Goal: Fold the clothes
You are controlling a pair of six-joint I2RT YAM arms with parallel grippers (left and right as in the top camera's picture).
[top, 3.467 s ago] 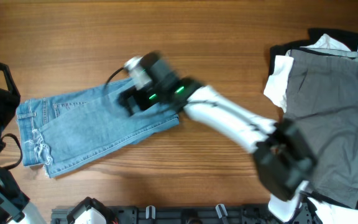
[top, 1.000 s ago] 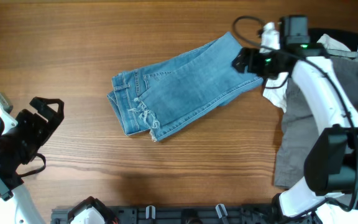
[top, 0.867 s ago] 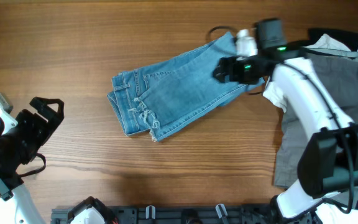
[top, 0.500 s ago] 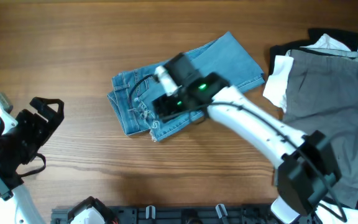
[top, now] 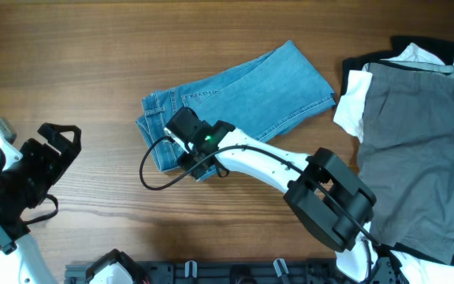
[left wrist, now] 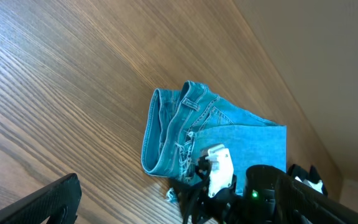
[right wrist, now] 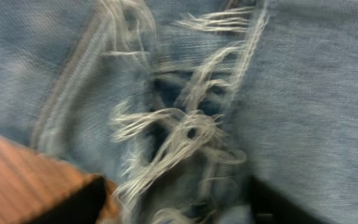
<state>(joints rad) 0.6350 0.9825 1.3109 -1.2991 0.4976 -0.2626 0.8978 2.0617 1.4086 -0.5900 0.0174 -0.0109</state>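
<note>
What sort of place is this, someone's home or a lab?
Probably a robotics lab bench, not a home: a left arm and a right arm stand at a wooden table with light-blue jeans and a pile topped by grey trousers, laid out for folding.

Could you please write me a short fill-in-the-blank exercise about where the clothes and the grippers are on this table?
The right gripper sits at the ___ hem of the jeans. The left gripper stands ___, apart from any cloth. In the overhead view, the grey trousers lie on top of the pile at the ___ side of the table.
Missing words: frayed; open; right.
</note>
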